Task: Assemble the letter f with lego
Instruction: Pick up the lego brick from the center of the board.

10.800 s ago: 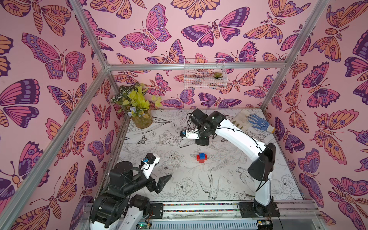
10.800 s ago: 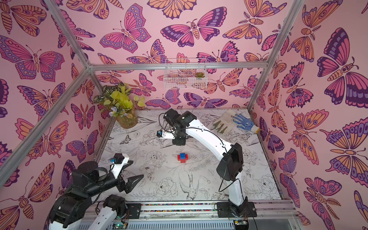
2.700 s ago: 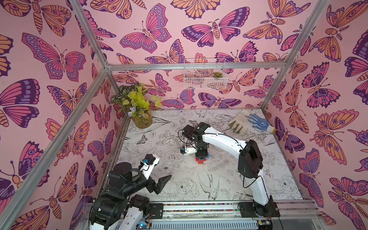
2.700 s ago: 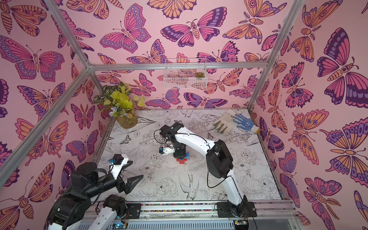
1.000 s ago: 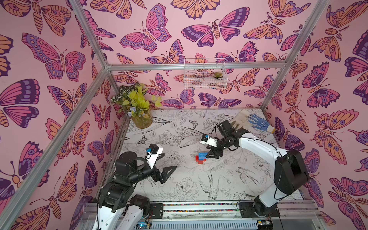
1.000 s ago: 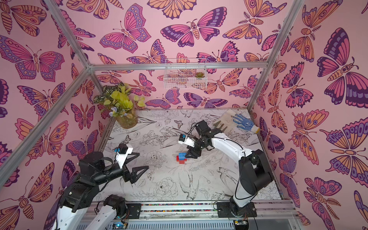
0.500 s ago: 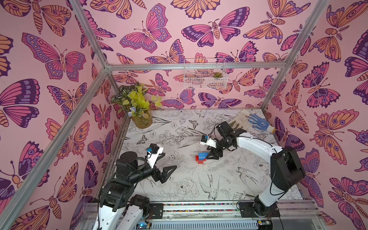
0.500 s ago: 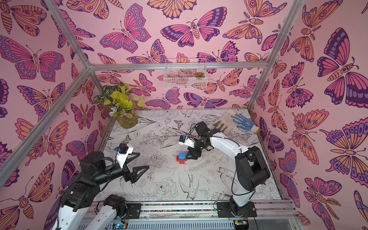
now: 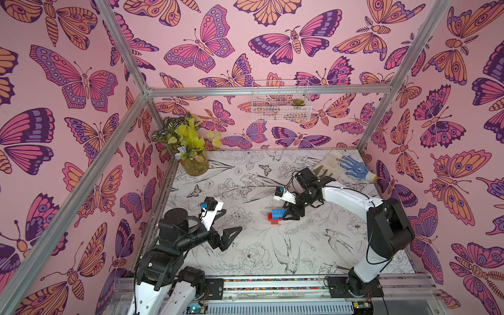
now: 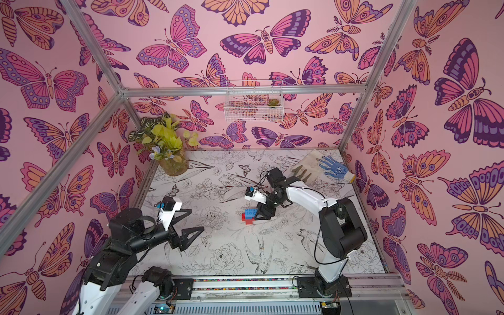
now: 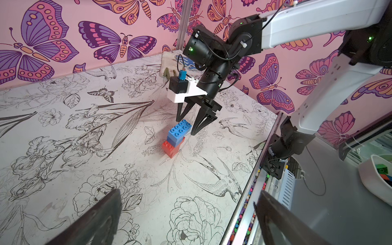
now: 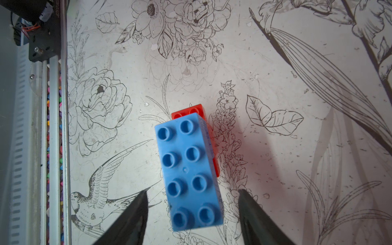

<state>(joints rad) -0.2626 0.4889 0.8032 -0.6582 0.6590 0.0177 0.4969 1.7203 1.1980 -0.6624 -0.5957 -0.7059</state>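
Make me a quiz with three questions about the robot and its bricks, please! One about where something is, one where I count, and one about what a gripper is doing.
1. Where does the blue glove lie?
A) on the bricks
B) in the far corner of the table, on the robot's right side
C) in the wall basket

2. How many studs top the blue brick?
A) four
B) six
C) eight

3. How is the right gripper?
A) shut on the blue brick
B) open, one finger either side of the blue brick
C) open, far from the bricks

Answers:
1 B: both top views show it there.
2 C: the right wrist view shows two rows of four.
3 B: gaps show between both fingers and the brick.
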